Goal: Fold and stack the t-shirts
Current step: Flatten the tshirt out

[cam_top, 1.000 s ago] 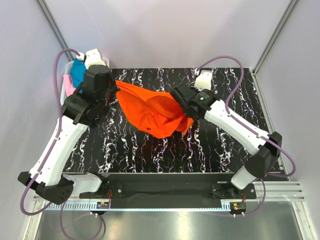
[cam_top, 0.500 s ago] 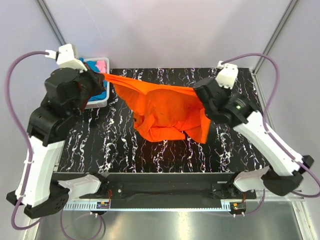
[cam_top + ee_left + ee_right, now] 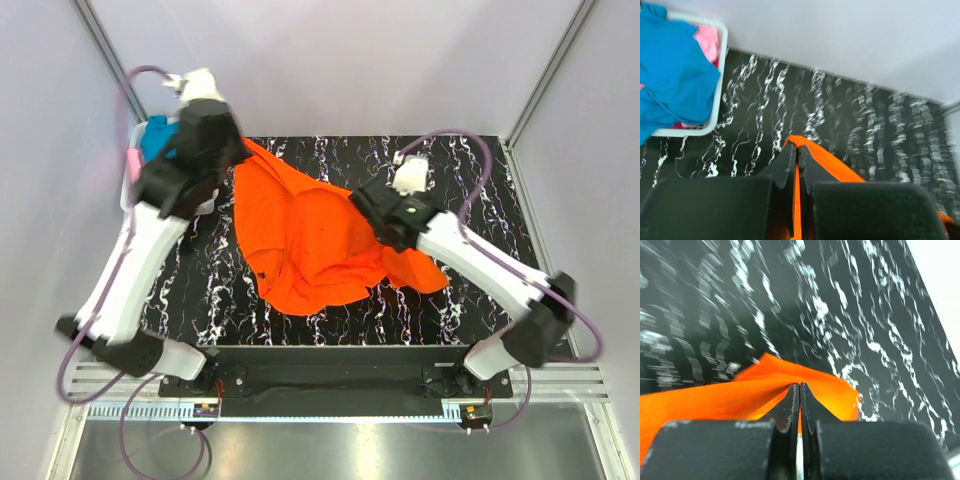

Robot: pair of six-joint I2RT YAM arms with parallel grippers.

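Note:
The bright orange t-shirt (image 3: 310,240) hangs spread between both grippers above the black marbled table. My left gripper (image 3: 236,150) is shut on one edge of it near the table's back left; the cloth (image 3: 840,165) is pinched between its jaws in the left wrist view. My right gripper (image 3: 372,218) is shut on another edge near the middle; the orange cloth (image 3: 765,385) fans out from its closed jaws. The teal-blue t-shirt (image 3: 670,85) and the pink t-shirt (image 3: 707,40) lie in the white basket (image 3: 717,100).
The white basket (image 3: 128,185) stands on the table's back left corner, partly hidden by the left arm. The black marbled table top (image 3: 480,190) has grey enclosure walls behind it and on both sides.
Both grippers have swung inward with the orange shirt. The left one moved right, toward the table's back edge; the right one moved left and nearer. The shirt now hangs slacker and lower.

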